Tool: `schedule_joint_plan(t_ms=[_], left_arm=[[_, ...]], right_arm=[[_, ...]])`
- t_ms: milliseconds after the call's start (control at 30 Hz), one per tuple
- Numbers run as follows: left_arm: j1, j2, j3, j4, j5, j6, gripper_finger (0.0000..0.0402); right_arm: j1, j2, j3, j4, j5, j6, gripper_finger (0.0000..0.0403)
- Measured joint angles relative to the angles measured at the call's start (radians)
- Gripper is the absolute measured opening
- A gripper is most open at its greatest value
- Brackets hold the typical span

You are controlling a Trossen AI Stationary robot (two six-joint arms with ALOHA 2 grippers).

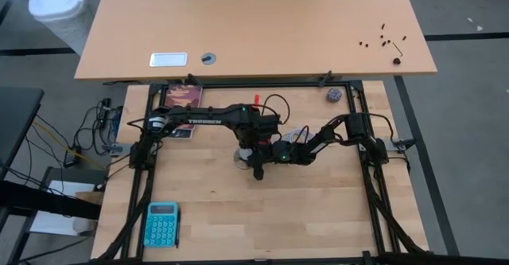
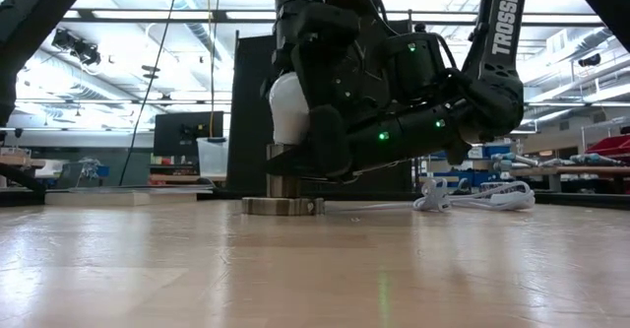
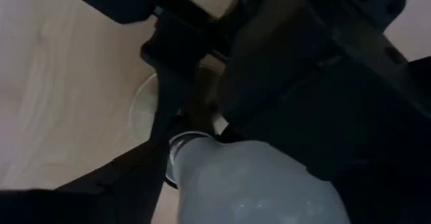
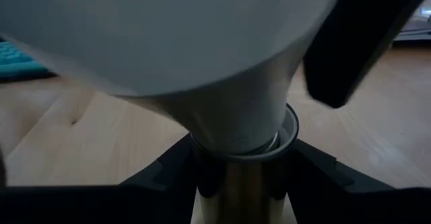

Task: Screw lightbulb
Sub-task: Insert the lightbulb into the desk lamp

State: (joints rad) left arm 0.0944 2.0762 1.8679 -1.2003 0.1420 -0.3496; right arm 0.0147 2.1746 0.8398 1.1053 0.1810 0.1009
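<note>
The lightbulb (image 2: 287,108) is standing upright in a metal socket (image 2: 283,195) on the pale wooden bench (image 2: 315,269) (bright workshop behind). I'm seeing smooth white glass; the left pincer (image 2: 317,121) is flanking it, grip unclear, while the right pincer (image 4: 242,177) is clamping the socket.

Seen level across a pale wooden counter (image 2: 315,269): a round metallic socket base (image 2: 283,206) standing on the wood, a short upright metal collar (image 2: 281,183) rising from it. Seated in that collar, upright, the white lightbulb (image 2: 288,109), partly hidden behind dark robot parts. Crowded just beside and above the bulb, two dark arms lit with small green lights, one dark finger (image 2: 329,141) reaching down alongside the collar. Farther back on the counter, a white cord (image 2: 472,198) lying in loose coils. Beyond, a bright room with benches, a monitor and ceiling beams.
</note>
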Motion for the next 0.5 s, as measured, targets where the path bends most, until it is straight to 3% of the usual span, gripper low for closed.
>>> schedule_joint_plan(t_ms=[200,500], left_arm=[[0.016,0.0,0.004,-0.032,-0.045,0.034,0.0372],[0.019,-0.007,0.086,-0.099,-0.123,0.161,0.035]], right_arm=[[0.0,0.0,0.001,0.002,-0.004,0.011,0.0185],[-0.001,0.0,0.002,0.004,-0.009,0.024,0.0185]])
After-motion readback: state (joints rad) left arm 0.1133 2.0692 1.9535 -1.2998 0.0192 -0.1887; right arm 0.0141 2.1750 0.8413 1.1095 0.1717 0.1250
